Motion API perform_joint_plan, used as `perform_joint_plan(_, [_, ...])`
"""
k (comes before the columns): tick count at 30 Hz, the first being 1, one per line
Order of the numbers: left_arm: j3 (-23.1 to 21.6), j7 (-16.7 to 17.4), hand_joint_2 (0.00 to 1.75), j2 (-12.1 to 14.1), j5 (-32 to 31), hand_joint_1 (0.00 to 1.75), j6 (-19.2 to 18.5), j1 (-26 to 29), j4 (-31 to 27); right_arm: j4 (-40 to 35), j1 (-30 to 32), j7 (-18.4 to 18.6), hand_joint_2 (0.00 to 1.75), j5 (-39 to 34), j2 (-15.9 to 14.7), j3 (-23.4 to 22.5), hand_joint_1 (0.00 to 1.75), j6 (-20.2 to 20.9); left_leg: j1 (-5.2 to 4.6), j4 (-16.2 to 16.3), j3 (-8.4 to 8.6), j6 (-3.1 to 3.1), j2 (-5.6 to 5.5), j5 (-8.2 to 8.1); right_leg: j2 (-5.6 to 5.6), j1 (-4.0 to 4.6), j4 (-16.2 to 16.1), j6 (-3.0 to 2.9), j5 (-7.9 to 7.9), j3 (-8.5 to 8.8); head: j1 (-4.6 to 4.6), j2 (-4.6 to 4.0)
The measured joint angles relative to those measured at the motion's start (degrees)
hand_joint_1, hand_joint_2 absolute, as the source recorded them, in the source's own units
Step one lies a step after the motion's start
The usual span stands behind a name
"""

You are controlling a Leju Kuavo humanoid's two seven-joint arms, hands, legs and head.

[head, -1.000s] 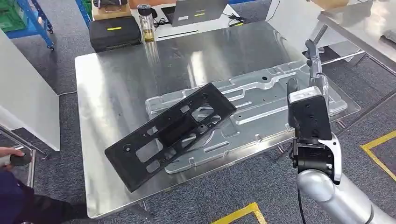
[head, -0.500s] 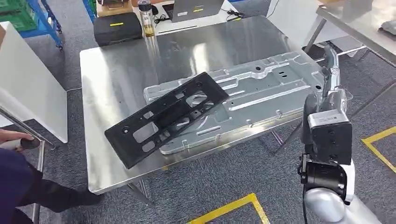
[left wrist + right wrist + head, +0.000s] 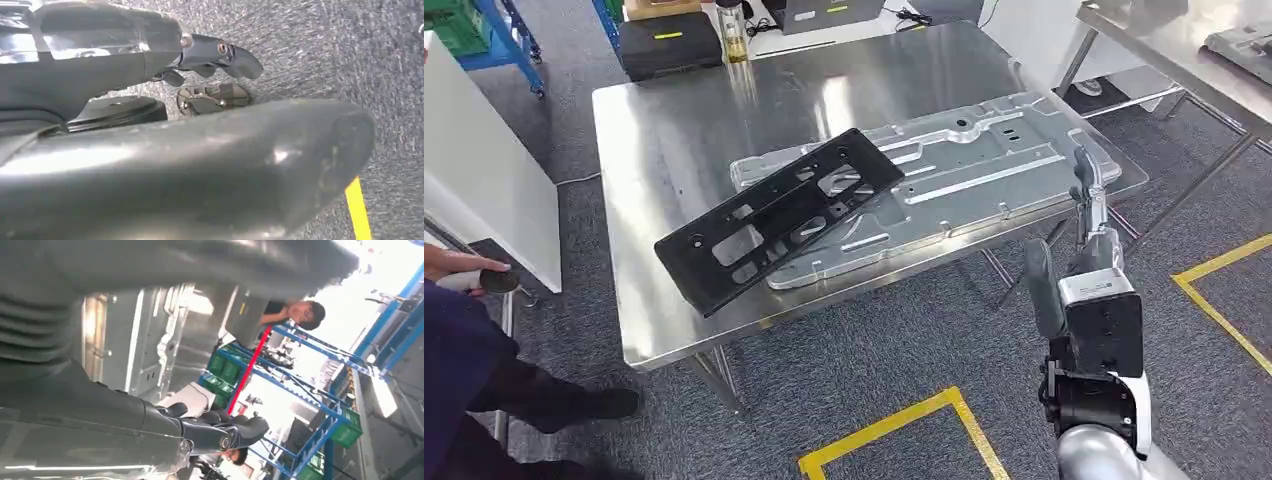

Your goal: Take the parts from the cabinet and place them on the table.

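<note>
A long silver metal part (image 3: pixel 984 170) lies flat on the steel table (image 3: pixel 664 130). A black plastic part (image 3: pixel 779 215) with several cut-outs rests slanted across its left end. My right hand (image 3: pixel 1092 205) is raised just off the table's near right edge, beside the silver part's end; its fingers are stretched out and hold nothing. In the right wrist view the dark fingers (image 3: pixel 220 432) are empty, with the silver part (image 3: pixel 150 340) beyond them. My left hand (image 3: pixel 220 52) hangs over grey carpet with nothing in it.
A person stands at the left, one hand (image 3: pixel 454 262) on a black round thing. A white panel (image 3: pixel 484 170) stands left of the table. A black case (image 3: pixel 669 45) and a bottle (image 3: pixel 734 30) are at the back. A second steel table (image 3: pixel 1184 50) is at right. Yellow tape (image 3: pixel 894 425) marks the floor.
The whole picture has shifted, so the camera moved and the table looks farther off. My right hand has come away from over the silver part's end to beside the table edge.
</note>
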Motion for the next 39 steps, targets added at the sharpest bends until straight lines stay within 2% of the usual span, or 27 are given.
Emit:
perform_joint_plan(1, [0.00, -0.06, 0.00, 0.00, 0.02, 0.00, 0.00, 0.01, 0.00, 0.00, 0.38, -0.37, 0.00, -0.50, 0.13, -0.30, 0.00, 0.00, -0.02, 0.02, -0.35, 0.09, 0.01, 0.35, 0.00, -0.05, 4.22, 0.32, -2.72, -1.45, 0.35, 0.00])
perform_joint_plan(3, [0.00, -0.09, 0.00, 0.07, 0.33, 0.00, 0.00, 0.08, 0.02, 0.02, 2.04, -2.41, 0.00, -3.22, 0.59, -1.09, 0.00, 0.00, -0.08, 0.09, -1.10, 0.16, 0.10, 0.96, 0.02, -0.05, 13.03, 0.70, -6.84, -3.86, 0.41, 0.00])
perform_joint_plan(4, [0.02, -0.04, 0.00, 0.11, 0.44, 0.00, 0.00, 0.15, 0.02, 0.04, 3.00, -3.72, 0.00, -4.90, 1.01, -1.73, 0.00, -0.02, -0.09, 0.14, -1.37, 0.19, 0.24, 1.12, 0.02, -0.07, 14.13, 0.70, -6.99, -3.69, 0.54, 0.00])
perform_joint_plan(5, [0.02, -0.04, 0.00, 0.17, 0.57, 0.00, 0.00, 0.24, 0.02, 0.04, 3.86, -5.27, 0.00, -6.74, 1.44, -2.47, 0.00, -0.02, -0.09, 0.19, -1.62, 0.10, 0.38, 1.24, 0.00, -0.07, 12.79, 0.59, -5.89, -2.43, 0.72, 0.00])
perform_joint_plan(7, [0.04, -0.02, 0.00, 0.20, 0.83, 0.00, 0.00, 0.40, 0.02, 0.02, 5.34, -8.24, 0.00, -9.42, 2.34, -4.24, 0.00, -0.04, -0.13, 0.21, -1.60, -0.03, 1.00, 1.31, -0.59, 0.00, 3.98, 0.10, -1.88, 2.80, 1.16, 0.00])
perform_joint_plan(8, [0.04, -0.02, 0.00, 0.20, 0.96, 0.00, 0.00, 0.40, 0.02, -0.02, 5.94, -9.27, 0.00, -10.17, 2.69, -5.12, 0.00, -0.04, -0.22, 0.20, -1.47, -0.10, 1.35, 1.28, -2.23, 0.13, -1.20, -0.29, -0.01, 5.66, 1.18, 0.00])
perform_joint_plan(9, [0.04, -0.11, 0.00, 0.24, 1.18, 0.00, 0.00, 0.40, 0.02, -0.04, 6.42, -10.14, 0.00, -10.71, 3.10, -6.03, 0.00, -0.04, -0.68, 0.26, -1.57, -0.38, 2.01, 1.26, -4.80, 0.96, -3.50, -0.59, -1.05, 6.72, 1.46, 0.00])
perform_joint_plan(10, [0.07, -0.22, 0.00, 0.28, 1.31, 0.00, 0.00, 0.45, 0.02, -0.13, 6.73, -10.49, 0.00, -10.75, 3.37, -6.60, 0.00, -0.04, -0.78, 0.44, -1.90, -0.69, 2.60, 1.21, -4.26, 0.99, -4.23, -1.21, -1.06, 6.57, 1.62, 0.00])
perform_joint_plan(13, [0.35, -0.44, 0.00, 0.37, 1.66, 0.00, 0.00, 0.65, 0.02, -0.33, 8.46, -11.23, 0.00, -10.75, 4.76, -8.37, 0.00, -0.04, -0.89, 0.38, -1.67, -1.49, 5.22, 1.01, -2.02, 0.90, -4.06, -2.11, -0.67, 5.77, 1.38, 0.00])
perform_joint_plan(14, [0.50, -0.48, 0.00, 0.44, 1.68, 0.00, 0.00, 0.50, 0.02, -0.44, 8.77, -11.26, 0.00, -10.64, 5.09, -8.76, 0.00, -0.04, -0.67, 0.88, -1.69, -2.03, 3.61, 0.10, -1.47, 0.49, -4.48, -2.66, -0.27, 5.93, 1.42, 0.00])
perform_joint_plan(15, [0.61, -0.57, 0.00, 0.44, 1.68, 0.00, 0.00, 0.39, 0.02, -0.65, 8.77, -11.30, 0.00, -10.53, 5.48, -9.18, 0.00, -0.04, -0.51, 3.03, -2.59, -2.24, 0.68, -1.56, -0.72, 0.47, -4.54, -2.96, -0.13, 5.81, 1.07, 0.00])
perform_joint_plan(17, [0.87, -0.57, 0.00, 0.46, 1.68, 0.00, 0.00, 0.41, 0.02, -0.70, 9.11, -11.30, 0.00, -10.27, 6.36, -9.66, 0.00, -0.04, -0.41, 12.17, -6.86, -2.35, -0.21, -6.11, 0.48, 0.54, -4.48, -3.20, -0.02, 5.58, 0.28, 0.00])
perform_joint_plan(19, [0.90, -0.44, 0.00, 0.52, 1.75, 0.00, 0.00, 0.57, 0.02, -0.70, 9.64, -11.30, 0.00, -9.97, 6.91, -9.83, 0.00, -0.04, -0.41, 18.67, -10.39, -2.37, -0.17, -7.68, 1.78, 0.68, -4.19, -3.26, 0.01, 5.27, 0.11, 0.00])
perform_joint_plan(20, [0.90, -0.37, 0.00, 0.54, 1.77, 0.00, 0.00, 0.63, 0.02, -0.70, 9.78, -11.32, 0.00, -9.97, 7.25, -10.07, 0.00, -0.04, -0.41, 17.99, -10.29, -2.30, -0.17, -6.23, 2.52, 0.70, -3.98, -3.27, 0.00, 5.20, 0.09, 0.00])
perform_joint_plan(22, [0.92, -0.28, 0.00, 0.66, 1.81, 0.00, 0.00, 0.56, 0.02, -0.70, 10.04, -11.94, 0.00, -10.03, 7.98, -10.51, 0.00, -0.04, -0.38, 9.91, -6.72, -1.99, -0.91, -0.74, 3.97, 0.70, -3.54, -3.12, -0.14, 5.19, 0.04, 0.00])
perform_joint_plan(23, [0.92, -0.24, 0.00, 0.70, 1.95, 0.00, 0.00, 0.53, 0.02, -0.70, 10.26, -12.44, 0.00, -10.16, 8.39, -10.73, 0.00, -0.02, -0.21, 4.99, -4.50, -1.78, -3.26, 1.84, 4.55, 0.65, -3.29, -2.98, -0.24, 5.15, -0.02, 0.00])
perform_joint_plan(24, [0.94, -0.13, 0.00, 0.79, 2.06, 0.00, 0.00, 0.52, 0.02, -0.70, 10.57, -12.92, 0.00, -10.29, 8.85, -11.06, 0.00, -0.04, 0.15, 3.06, -3.56, -1.38, -7.23, 1.23, 4.93, 0.64, -3.10, -2.74, -0.38, 4.90, 0.00, 0.00])
perform_joint_plan(26, [0.94, -0.02, 0.00, 0.87, 2.14, 0.00, -0.04, 0.57, 0.02, -0.72, 10.66, -13.92, 0.00, -10.77, 9.77, -11.69, 0.00, -0.04, -0.06, 2.17, -3.48, -1.45, -6.20, 1.26, 6.50, 0.31, -2.65, -1.99, -0.09, 3.97, 0.10, 0.00])
perform_joint_plan(28, [0.94, 0.15, 0.00, 1.01, 2.30, 0.00, 0.00, 0.66, 0.02, -0.77, 11.19, -14.88, 0.00, -11.23, 10.53, -12.48, 0.00, -0.04, -0.10, 1.90, -3.39, -0.89, -4.56, 1.44, 8.44, 0.09, -2.95, -1.19, 0.40, 3.52, 0.02, 0.00])
perform_joint_plan(29, [0.94, 0.17, 0.00, 0.96, 2.30, 0.00, 0.00, 0.60, 0.00, -0.79, 11.46, -15.32, 0.00, -11.36, 10.75, -12.91, 0.00, -0.04, 0.53, 1.36, -3.29, -0.46, -3.44, 1.78, 8.72, 0.04, -2.67, -1.07, 0.16, 3.21, -0.07, 0.00])
perform_joint_plan(31, [0.94, 0.24, 0.00, 0.96, 2.30, 0.00, 0.00, 0.54, 0.00, -0.76, 11.50, -15.89, 0.00, -11.67, 11.13, -13.46, 0.00, -0.04, 0.39, 1.22, -3.24, -0.27, -1.47, 1.82, 3.18, 0.44, 2.21, -0.28, -3.33, 0.91, 1.11, 0.00])
perform_joint_plan(32, [0.94, 0.26, 0.00, 0.94, 2.29, 0.00, 0.00, 0.68, 0.00, -0.72, 11.52, -16.13, 0.00, -11.89, 11.52, -13.73, 0.00, -0.04, 0.33, 1.23, -3.29, -0.27, -0.37, 1.81, 1.68, 0.29, 6.97, 0.12, -5.71, -1.31, 1.42, 0.00])
perform_joint_plan(34, [0.94, 0.26, 0.00, 1.07, 2.34, 0.00, 0.11, 0.75, 0.04, -0.57, 12.23, -17.53, 0.00, -12.50, 12.65, -14.47, 0.00, -0.04, 0.26, 1.25, -3.39, -0.23, 1.71, 1.66, 0.72, -0.02, 14.51, 0.57, -8.27, -4.77, 1.79, 0.00])
perform_joint_plan(35, [0.94, 0.26, 0.00, 1.16, 2.40, 0.00, 0.24, 0.72, 0.07, -0.52, 12.64, -18.38, 0.00, -13.13, 13.27, -14.97, 0.00, -0.04, 0.26, 1.25, -3.36, -0.30, 2.49, 1.58, 0.55, -0.17, 14.59, 0.62, -7.56, -4.61, 2.01, 0.00])
perform_joint_plan(37, [0.94, 0.26, 0.00, 1.20, 2.65, 0.00, 0.35, 0.59, 0.07, -0.52, 13.33, -20.42, 0.00, -14.91, 14.58, -16.18, 0.00, -0.04, 0.23, 1.25, -3.20, -0.53, 3.82, 1.40, 0.07, -0.21, 7.70, 0.39, -3.28, -0.94, 2.36, 0.00])
perform_joint_plan(38, [0.94, 0.26, 0.00, 1.11, 2.73, 0.00, 0.42, 0.50, 0.04, -0.59, 13.79, -21.57, 0.00, -16.30, 15.24, -16.94, 0.00, -0.04, 0.22, 1.24, -2.98, -0.73, 4.34, 1.27, -0.96, -0.07, 1.67, 0.05, -0.72, 2.35, 2.47, 0.00])
perform_joint_plan(39, [0.94, 0.28, 0.00, 1.07, 2.80, 0.00, 0.50, 0.46, 0.00, -0.61, 14.09, -22.79, 0.00, -18.20, 15.80, -17.68, 0.00, -0.04, 0.15, 1.21, -2.78, -0.93, 4.80, 1.14, -3.12, 0.21, -2.56, -0.39, -0.09, 4.54, 2.69, 0.00])
